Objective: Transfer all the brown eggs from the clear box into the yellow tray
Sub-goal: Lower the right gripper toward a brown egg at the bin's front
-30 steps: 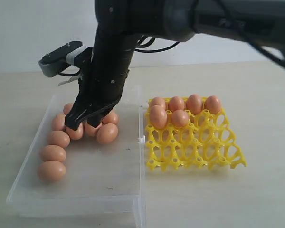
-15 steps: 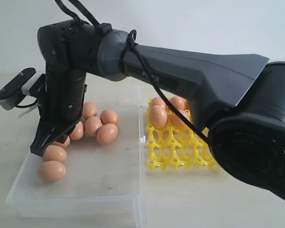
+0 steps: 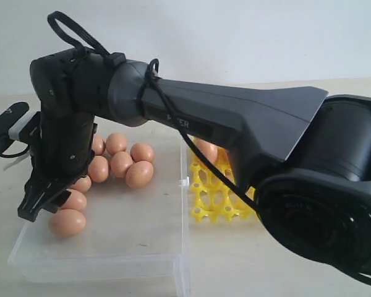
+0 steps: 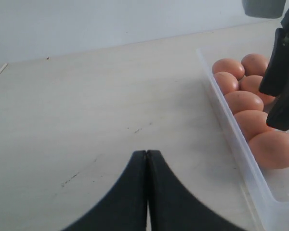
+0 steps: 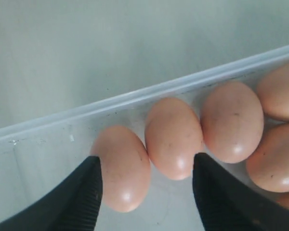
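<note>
The right pincer [image 5: 145, 161] is spread wide, and nothing is held. Two brown eggs [image 5: 173, 137] are seen below the gap between its fingers, against the wall of the clear box [image 5: 135, 103]. The left pincer [image 4: 146, 156] is pressed shut, empty, just outside that box. The yellow tray [image 3: 209, 201] is set well apart from the right pincer and is largely hidden by the arm.

Robot body: right arm [image 3: 247, 117], a dark grey tapering shell with faint raised lettering [image 3: 176, 121]; large black round joint housing [image 3: 315, 216]; black cable [image 3: 74, 28] looped above the wrist and cinched round the shell; grey-and-white camera module [image 3: 6, 127] on a bracket; right gripper [image 5: 147, 192], broad matte black fingers [image 5: 82, 197]; left gripper [image 4: 147, 156], smooth black curved fingers.
</note>
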Available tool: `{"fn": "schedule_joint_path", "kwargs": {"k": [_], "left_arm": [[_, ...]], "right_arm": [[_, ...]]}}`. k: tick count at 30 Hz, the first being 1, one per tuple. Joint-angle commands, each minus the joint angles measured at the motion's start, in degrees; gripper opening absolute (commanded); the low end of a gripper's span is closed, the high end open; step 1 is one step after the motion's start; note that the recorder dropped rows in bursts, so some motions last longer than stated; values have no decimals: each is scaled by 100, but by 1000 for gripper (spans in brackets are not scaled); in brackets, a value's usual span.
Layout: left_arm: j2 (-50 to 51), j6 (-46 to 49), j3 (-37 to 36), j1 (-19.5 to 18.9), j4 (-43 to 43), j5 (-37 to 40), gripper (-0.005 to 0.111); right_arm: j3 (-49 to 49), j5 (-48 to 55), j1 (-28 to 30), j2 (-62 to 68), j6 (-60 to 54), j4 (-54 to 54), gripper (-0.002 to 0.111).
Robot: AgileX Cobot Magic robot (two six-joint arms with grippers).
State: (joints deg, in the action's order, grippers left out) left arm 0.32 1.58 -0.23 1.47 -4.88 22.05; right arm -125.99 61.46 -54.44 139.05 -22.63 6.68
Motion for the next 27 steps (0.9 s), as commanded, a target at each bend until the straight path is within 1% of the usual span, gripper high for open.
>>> {"fn": "schedule_joint_path", "kwargs": {"k": [1, 5, 18, 27], "left_arm": [[-32, -15, 23, 30, 31, -35, 0], [-32, -15, 23, 30, 31, -35, 0], [-32, -15, 23, 30, 31, -35, 0], [-32, -15, 23, 30, 31, -35, 0]], "right_arm": [[-68, -58, -125, 44, -139, -16, 55], [-68, -20, -223, 159, -179, -20, 55], [-8, 8, -223, 195, -286, -66, 55], [-8, 103, -350, 400, -301, -84, 55]]}}
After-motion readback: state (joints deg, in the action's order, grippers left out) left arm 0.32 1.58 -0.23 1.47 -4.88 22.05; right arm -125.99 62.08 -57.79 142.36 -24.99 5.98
